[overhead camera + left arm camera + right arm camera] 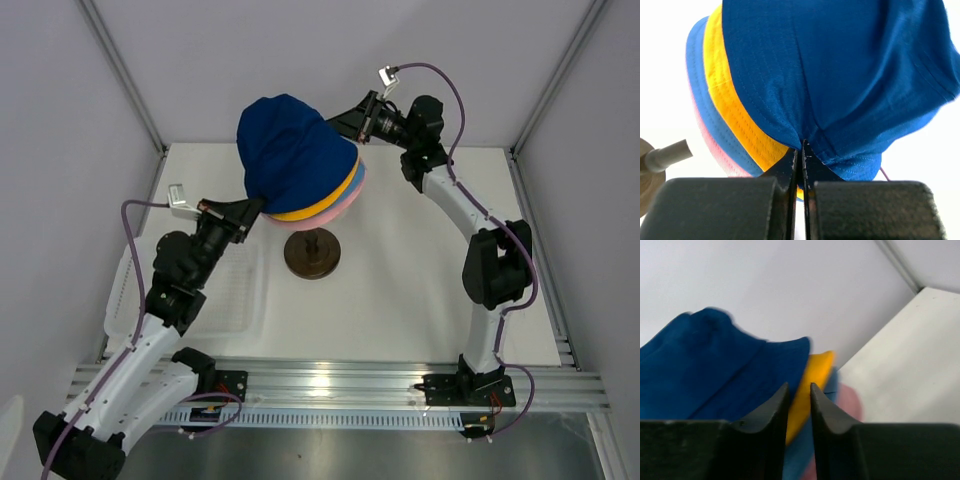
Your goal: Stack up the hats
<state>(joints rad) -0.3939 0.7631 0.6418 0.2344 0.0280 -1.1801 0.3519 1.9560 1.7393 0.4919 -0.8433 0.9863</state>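
Left pincer (801, 147), shut on the navy hat (840, 65) brim, seats it over the yellow hat (732, 107); right pincer (798, 390) barely parted, grip indeterminate.

4 bucket hats nested in 1 stack, crowns up, raised above the table. Navy hat (290, 150) is outermost, on top, domed, and covers most of the rest. Below it only brim edges show: yellow hat (735, 115), then lt-blue hat (700, 90), pink hat (715, 145) lowest. Navy brim is pinched in left gripper (801, 150). On the opp. side, yellow, lt-blue & pink brims sit beyond the fingers of right gripper (799, 387).
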